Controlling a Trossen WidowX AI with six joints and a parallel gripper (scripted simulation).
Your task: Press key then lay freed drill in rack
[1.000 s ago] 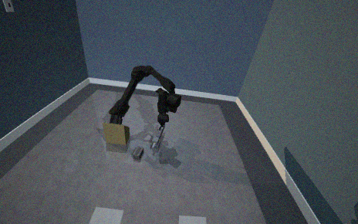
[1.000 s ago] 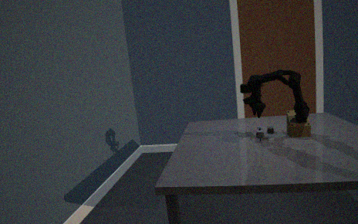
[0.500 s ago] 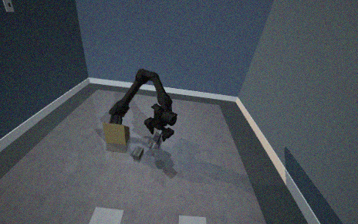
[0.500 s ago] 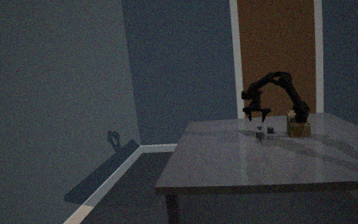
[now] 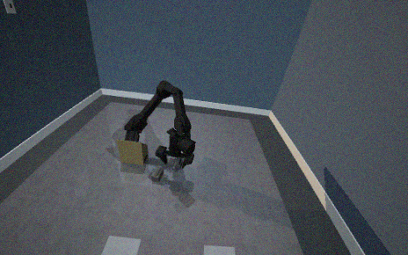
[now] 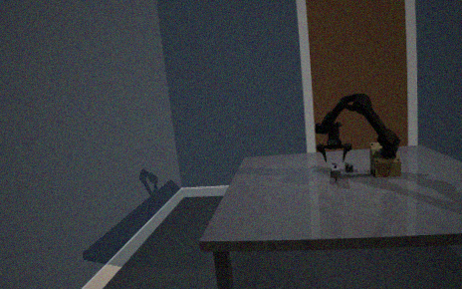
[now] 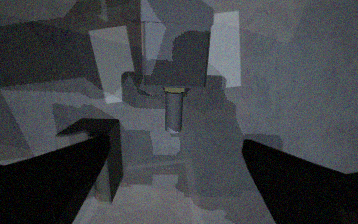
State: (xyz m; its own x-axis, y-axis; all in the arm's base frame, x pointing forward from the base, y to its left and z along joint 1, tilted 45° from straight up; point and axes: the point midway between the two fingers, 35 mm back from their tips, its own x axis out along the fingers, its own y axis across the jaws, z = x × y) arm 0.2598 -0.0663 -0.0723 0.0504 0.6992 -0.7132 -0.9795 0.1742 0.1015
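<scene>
My gripper [image 5: 176,159] [image 6: 335,157] [image 7: 177,144] is open and empty, pointing down. Its fingers stand wide on either side of a grey cylinder [image 7: 174,111] with a yellowish band, which looks like the drill. The cylinder sticks out of an upright grey block [image 7: 192,62] in the wrist view, low between and beyond the fingertips. In the top and exterior views, this holder [image 6: 335,172] is small, dim and partly covered by the gripper. A small dark block [image 5: 156,175] [image 6: 349,168] [image 7: 116,167], apparently the rack, stands beside the left finger in the wrist view. I cannot make out the key.
The arm's yellowish base [image 5: 130,152] [image 6: 387,167] stands near the small block. The table's front edge [image 6: 324,244] shows in the exterior view. Shadows and pale reflections lie across the glossy top and make small parts hard to read.
</scene>
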